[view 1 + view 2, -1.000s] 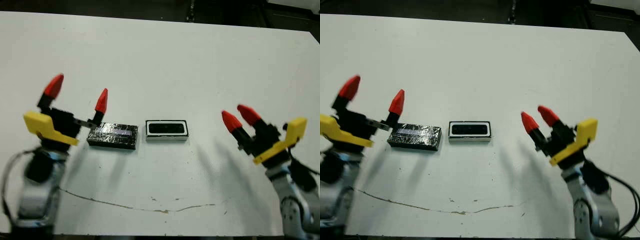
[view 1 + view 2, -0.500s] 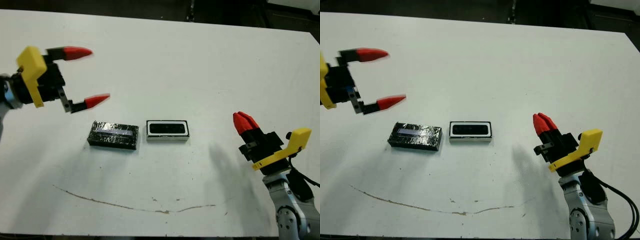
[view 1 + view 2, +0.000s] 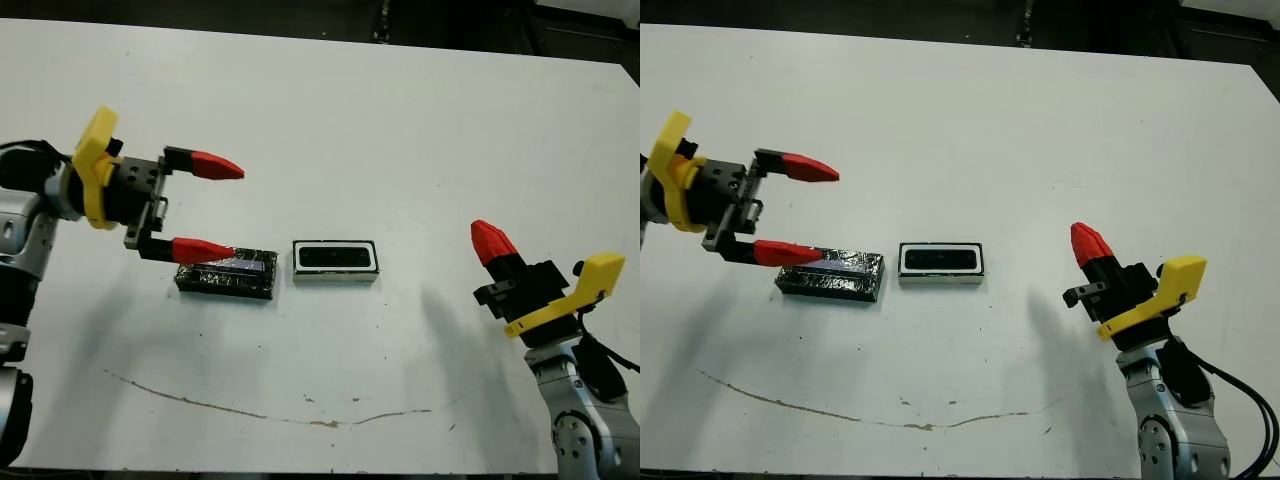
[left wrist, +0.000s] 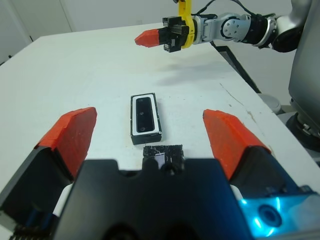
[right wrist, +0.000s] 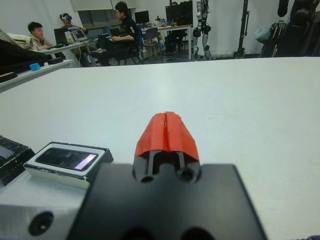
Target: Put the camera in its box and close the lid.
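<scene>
camera already lies inside the box, mid-table; lid sits flat just beside the box on the robot's left. left gripper fingers spread wide, hovering over the lid's outer end, holding nothing. right gripper fingers pinched together, empty, well apart to the right.

step judged: grasp the lid. straddle its narrow width, descend level, close on the side edges, lift clear before crossing to the box.

white table, a thin brown scuff line near the front edge. right wrist view shows people seated at desks beyond.

Red-tipped fingers on black bodies, yellow brackets, silver-grey arms, black cable at right.
</scene>
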Action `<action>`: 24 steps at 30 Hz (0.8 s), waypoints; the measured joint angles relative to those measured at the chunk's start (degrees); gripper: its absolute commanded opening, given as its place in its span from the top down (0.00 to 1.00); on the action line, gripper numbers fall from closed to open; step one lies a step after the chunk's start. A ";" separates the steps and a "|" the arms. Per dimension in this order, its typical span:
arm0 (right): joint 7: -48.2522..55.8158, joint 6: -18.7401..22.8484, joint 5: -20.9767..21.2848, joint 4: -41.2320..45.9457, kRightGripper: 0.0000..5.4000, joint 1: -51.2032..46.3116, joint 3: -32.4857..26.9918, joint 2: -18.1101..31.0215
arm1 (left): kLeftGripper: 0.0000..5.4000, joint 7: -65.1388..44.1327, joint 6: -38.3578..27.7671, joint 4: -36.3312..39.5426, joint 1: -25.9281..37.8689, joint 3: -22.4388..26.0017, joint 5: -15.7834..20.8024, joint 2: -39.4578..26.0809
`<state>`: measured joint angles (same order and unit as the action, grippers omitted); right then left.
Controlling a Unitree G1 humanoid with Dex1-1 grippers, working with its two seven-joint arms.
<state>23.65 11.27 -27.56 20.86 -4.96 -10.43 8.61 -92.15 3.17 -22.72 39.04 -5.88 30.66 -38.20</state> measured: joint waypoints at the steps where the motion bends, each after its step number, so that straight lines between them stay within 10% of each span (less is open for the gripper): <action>1: 0.00 0.00 -0.08 -0.01 1.00 0.00 0.04 0.00 | 0.00 0.00 -0.01 0.33 -0.48 0.11 0.00 0.00; 24: 0.61 -0.64 -0.97 -0.87 1.00 -0.05 0.94 0.04 | 0.00 2.42 -4.62 3.78 -2.68 -4.70 -14.70 0.32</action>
<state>24.26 10.62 -28.53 20.00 -5.01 -9.49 8.65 -89.73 -1.45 -18.94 36.36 -10.58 15.96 -37.88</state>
